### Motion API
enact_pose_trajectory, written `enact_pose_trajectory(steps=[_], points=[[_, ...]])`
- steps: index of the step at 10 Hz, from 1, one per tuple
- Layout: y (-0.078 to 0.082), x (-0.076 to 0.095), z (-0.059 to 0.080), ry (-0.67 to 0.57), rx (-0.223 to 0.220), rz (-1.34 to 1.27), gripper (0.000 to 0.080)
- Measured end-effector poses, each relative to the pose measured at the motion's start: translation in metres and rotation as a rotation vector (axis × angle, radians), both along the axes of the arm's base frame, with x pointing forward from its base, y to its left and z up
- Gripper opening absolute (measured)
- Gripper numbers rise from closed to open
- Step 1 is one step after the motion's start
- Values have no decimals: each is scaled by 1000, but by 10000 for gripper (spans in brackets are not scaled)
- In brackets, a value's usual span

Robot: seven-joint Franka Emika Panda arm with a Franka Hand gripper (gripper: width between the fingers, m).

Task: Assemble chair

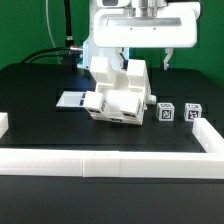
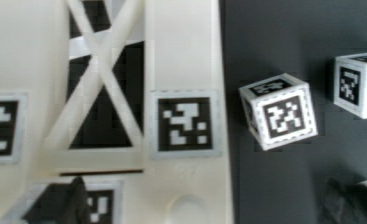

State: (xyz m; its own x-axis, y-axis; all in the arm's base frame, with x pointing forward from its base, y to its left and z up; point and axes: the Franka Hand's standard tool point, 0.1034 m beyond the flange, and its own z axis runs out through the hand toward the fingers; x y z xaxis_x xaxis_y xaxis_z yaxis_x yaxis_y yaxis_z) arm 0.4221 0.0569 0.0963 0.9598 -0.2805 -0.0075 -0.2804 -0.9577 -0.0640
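Note:
The chair [image 1: 118, 92] is a partly joined cluster of white panels and bars with tag markers, standing mid-table. Two small white tagged blocks [image 1: 166, 111] [image 1: 191, 112] lie loose just to its right in the exterior view. My gripper [image 1: 146, 62] hangs just above the chair's upper part, open and empty. In the wrist view the chair's cross-braced panel [image 2: 109, 70] with its tags fills most of the picture, and the two blocks [image 2: 278, 113] [image 2: 361, 82] lie beside it. My gripper [image 2: 206, 205] has one dark fingertip [image 2: 59, 200] over the panel and the other off its edge.
The marker board [image 1: 72, 100] lies flat on the black table at the chair's left in the exterior view. A low white border wall [image 1: 110, 160] runs along the front and up both sides. Black cables hang at the back left.

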Motion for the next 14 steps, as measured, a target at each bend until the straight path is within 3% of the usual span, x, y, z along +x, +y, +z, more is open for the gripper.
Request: enact_pose_trajectory(steps=[6, 8, 11, 14], points=[[-13, -5, -14, -1, -26, 41, 649], [-20, 1, -17, -13, -39, 77, 649], [-30, 25, -16, -35, -56, 113, 649], [-49, 71, -12, -83, -87, 200, 649]])
